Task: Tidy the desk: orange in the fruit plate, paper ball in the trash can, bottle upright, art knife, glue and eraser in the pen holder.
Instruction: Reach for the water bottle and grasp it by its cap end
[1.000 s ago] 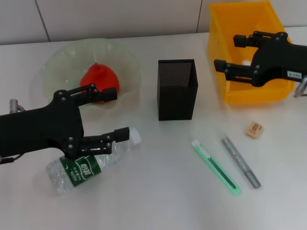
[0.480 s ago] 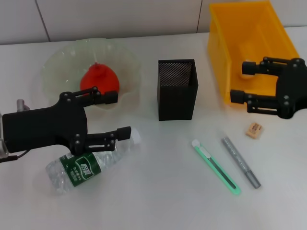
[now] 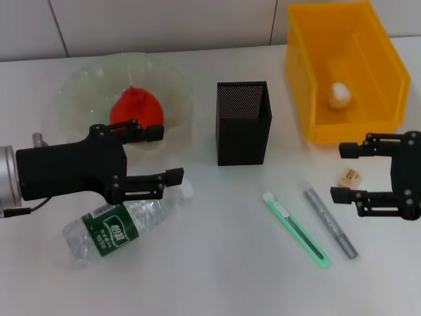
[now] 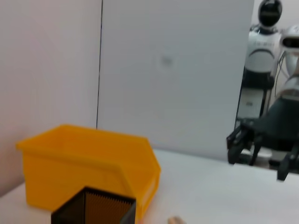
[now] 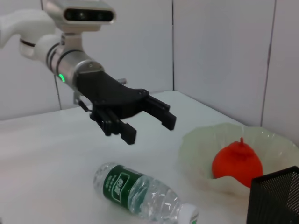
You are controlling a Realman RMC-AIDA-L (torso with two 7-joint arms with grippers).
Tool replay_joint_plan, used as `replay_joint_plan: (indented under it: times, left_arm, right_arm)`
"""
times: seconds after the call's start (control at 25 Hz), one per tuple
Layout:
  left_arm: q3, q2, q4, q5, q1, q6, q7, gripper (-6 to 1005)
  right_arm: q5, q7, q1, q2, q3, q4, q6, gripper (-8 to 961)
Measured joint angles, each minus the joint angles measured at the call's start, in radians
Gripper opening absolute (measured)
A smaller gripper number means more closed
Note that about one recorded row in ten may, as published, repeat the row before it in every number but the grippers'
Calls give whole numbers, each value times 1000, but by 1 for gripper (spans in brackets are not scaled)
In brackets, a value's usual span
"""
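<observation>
Left gripper [image 3: 168, 153] jaws spread above the lying bottle [image 3: 122, 222], right gripper [image 3: 343, 171] jaws spread high above the eraser [image 3: 348, 176], pen holder [image 3: 243, 122] mid-table, paper ball [image 3: 339, 95] in yellow bin [image 3: 304, 79] at far right corner, orange [image 3: 135, 108] in plate [image 3: 79, 89].

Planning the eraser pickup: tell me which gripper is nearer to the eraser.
Right. The right gripper hangs open well above the eraser, fingers on either side of it in the head view. The left gripper is far across the desk, open above the lying bottle.

Bright even light, soft shadows
</observation>
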Motion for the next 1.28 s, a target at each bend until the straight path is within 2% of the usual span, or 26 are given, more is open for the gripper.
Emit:
replay_joint_plan:
  times: [0.16,0.32,0.56,0.76,0.88,1.04,1.08,1.16,1.2,1.24,1.28]
  left_arm:
    - [8,-4,29,73,-8,-23,-46,827]
    - [54,-5,74,118,-8,-69,-98,827]
    - [75,-5,103,185,-19,-114,-159,827]
    - [133,-6,140,261,-31,-177,-231,827]
    - [208,-7,184,311,-33,-237,-300,826]
    - [240,-8,204,337,-33,-263,-336,826]
    - [317,-8,255,411,-33,-317,-422,826]
    - [317,-8,255,411,-33,-317,-422,826]
    - [363,-8,279,451,-37,-349,-472,826]
    - [363,-8,279,451,-37,-349,-472,826]
    - [421,-8,296,507,-51,-382,-531,826]
  right_arm:
    - [-1,-5,8,1,36,32,-26,710]
    - [-1,-5,23,1,64,66,-32,710]
    - [0,-6,35,1,68,83,-35,710]
    - [0,-6,36,1,70,101,-31,710]
    - [0,-6,42,1,88,115,-34,710]
    - [0,-6,46,1,106,136,-40,710]
    - [0,-7,46,1,107,138,-41,710]
    - [0,-13,46,1,108,147,-41,710]
    - [0,-15,45,1,109,151,-41,710]
    - [0,-17,45,1,109,155,-41,710]
    - [0,-17,45,1,110,158,-41,710]
